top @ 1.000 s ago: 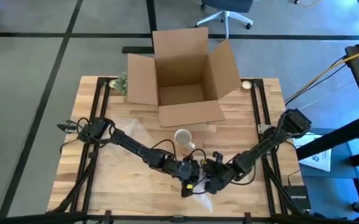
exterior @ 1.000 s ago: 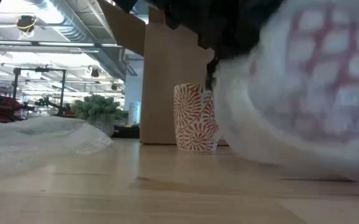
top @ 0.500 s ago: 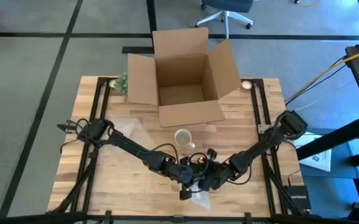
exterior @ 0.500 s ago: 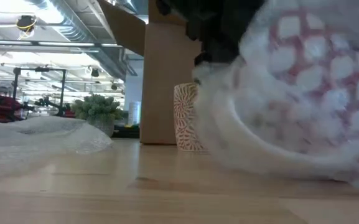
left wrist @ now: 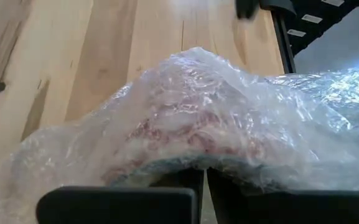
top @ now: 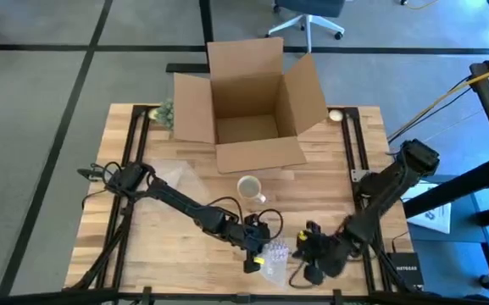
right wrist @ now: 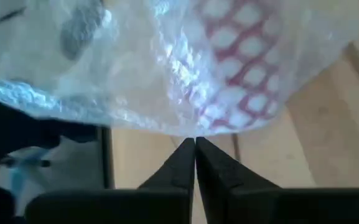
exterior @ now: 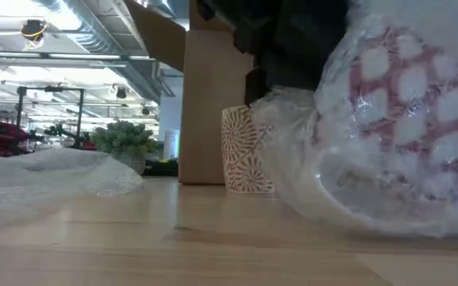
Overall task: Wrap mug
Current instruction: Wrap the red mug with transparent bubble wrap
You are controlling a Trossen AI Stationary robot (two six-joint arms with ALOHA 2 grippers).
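the table carries an open cardboard box at 12 o'clock. a bare mug stands at centre. at 6 o'clock lies the bubble-wrapped mug; the left gripper pinches its wrap, fingers together. the right gripper, clenched on nothing, sits just beside it at 3 o'clock.

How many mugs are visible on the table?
2: a bare red-patterned white mug standing before the open cardboard box, and a red-patterned mug in bubble wrap near the table's front edge.

Glossy crinkled bubble wrap, wooden table
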